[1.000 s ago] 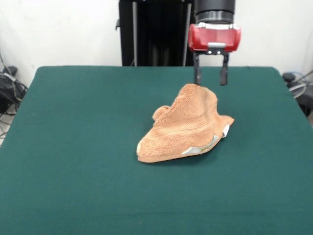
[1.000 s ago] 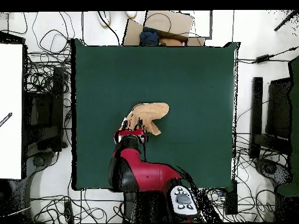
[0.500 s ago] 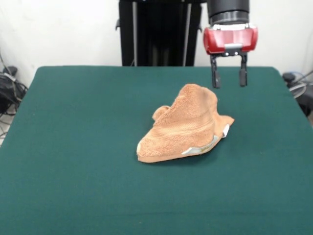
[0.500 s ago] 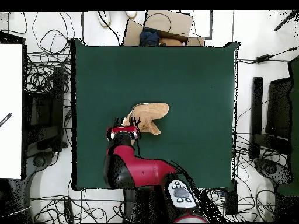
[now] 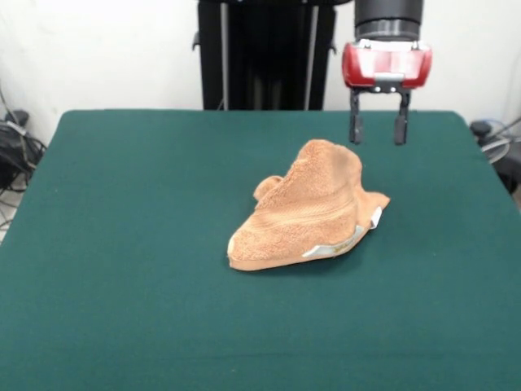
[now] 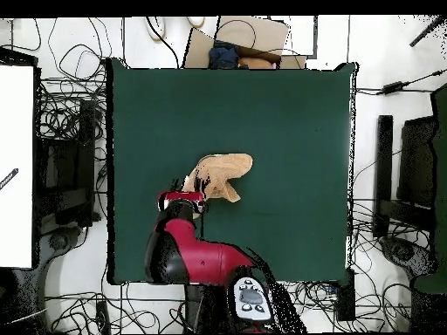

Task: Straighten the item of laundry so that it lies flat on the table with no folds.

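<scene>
The orange towel [image 5: 313, 208] lies crumpled in a folded heap near the middle of the green desk [image 5: 122, 244], the tool [image 5: 376, 140] hovering open and empty just beyond it.

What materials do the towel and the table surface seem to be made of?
The towel looks like soft orange-tan terry cloth: its surface is fuzzy and looped, with flatter woven bands and small white tags on its right edge in the front view. The table seems covered in dark green felt or similar matte fabric: it shows no shine or reflections. What lies under the covering cannot be seen.
</scene>
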Tool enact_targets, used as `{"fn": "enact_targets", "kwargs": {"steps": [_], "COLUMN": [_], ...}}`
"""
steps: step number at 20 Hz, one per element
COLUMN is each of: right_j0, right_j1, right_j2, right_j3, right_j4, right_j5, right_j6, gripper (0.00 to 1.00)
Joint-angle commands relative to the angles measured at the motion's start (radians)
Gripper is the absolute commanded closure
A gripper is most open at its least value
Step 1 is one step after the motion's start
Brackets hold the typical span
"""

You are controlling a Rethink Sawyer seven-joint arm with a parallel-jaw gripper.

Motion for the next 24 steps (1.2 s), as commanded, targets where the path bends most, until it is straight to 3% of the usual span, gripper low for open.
{"fn": "enact_targets", "kwargs": {"steps": [1, 14, 19, 24], "right_j0": [0.059, 0.133, 0.118, 0.030], "right_j1": [0.070, 0.120, 0.137, 0.132], "right_j2": [-0.123, -0.208, -0.189, -0.075], "right_j3": [-0.010, -0.041, -0.045, -0.056], "right_j4": [0.109, 0.186, 0.169, 0.067], "right_j5": [0.027, -0.030, -0.083, -0.118], "right_j6": [0.156, 0.186, 0.234, 0.301], "gripper": [0.00, 0.00, 0.00, 0.00]}}
